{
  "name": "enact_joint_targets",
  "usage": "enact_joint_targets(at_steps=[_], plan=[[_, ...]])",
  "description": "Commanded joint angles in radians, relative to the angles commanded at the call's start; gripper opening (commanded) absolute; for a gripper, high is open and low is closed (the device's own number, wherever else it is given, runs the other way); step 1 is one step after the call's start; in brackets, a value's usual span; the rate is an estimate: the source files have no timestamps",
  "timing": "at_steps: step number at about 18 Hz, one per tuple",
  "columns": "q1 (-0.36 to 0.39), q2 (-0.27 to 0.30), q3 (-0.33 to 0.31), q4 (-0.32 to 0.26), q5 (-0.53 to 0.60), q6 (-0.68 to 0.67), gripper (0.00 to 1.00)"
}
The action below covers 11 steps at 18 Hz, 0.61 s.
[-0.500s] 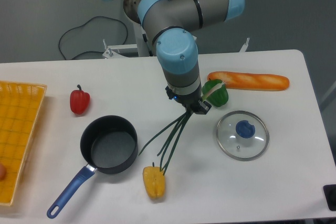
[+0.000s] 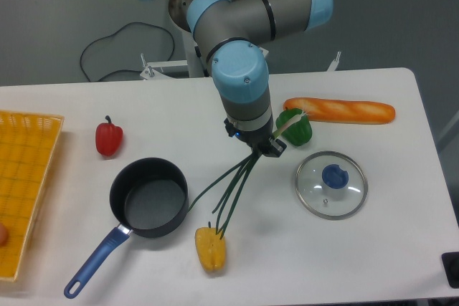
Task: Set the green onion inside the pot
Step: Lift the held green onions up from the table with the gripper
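The green onion (image 2: 239, 184) hangs slanted from my gripper (image 2: 265, 145), its pale base (image 2: 290, 124) poking out up-right over the green pepper and its thin dark leaves trailing down-left. The leaf tips reach near the pot's right rim and the yellow pepper. My gripper is shut on the green onion, in the middle of the table. The pot (image 2: 149, 197), dark with a long blue handle (image 2: 95, 266), stands to the lower left of the gripper and has nothing in it.
A green bell pepper (image 2: 300, 130) and a baguette (image 2: 340, 110) lie right of the gripper. The glass lid (image 2: 331, 183) with a blue knob sits lower right. A yellow pepper (image 2: 210, 248) lies below the leaves, a red pepper (image 2: 108, 138) at left, an orange basket (image 2: 27, 177) at the left edge.
The gripper with the green onion has hardly moved; the leaves hang much as before.
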Motion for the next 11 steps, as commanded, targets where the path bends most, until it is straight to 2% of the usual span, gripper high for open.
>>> enact_joint_targets(at_steps=[6, 10, 11], plan=[[-0.008, 0.046, 0.000, -0.051, -0.032, 0.003, 0.10], [-0.032, 0.060, -0.002, -0.117, -0.034, 0.000, 0.10], [-0.035, 0.060, -0.002, -0.118, -0.034, -0.002, 0.10]])
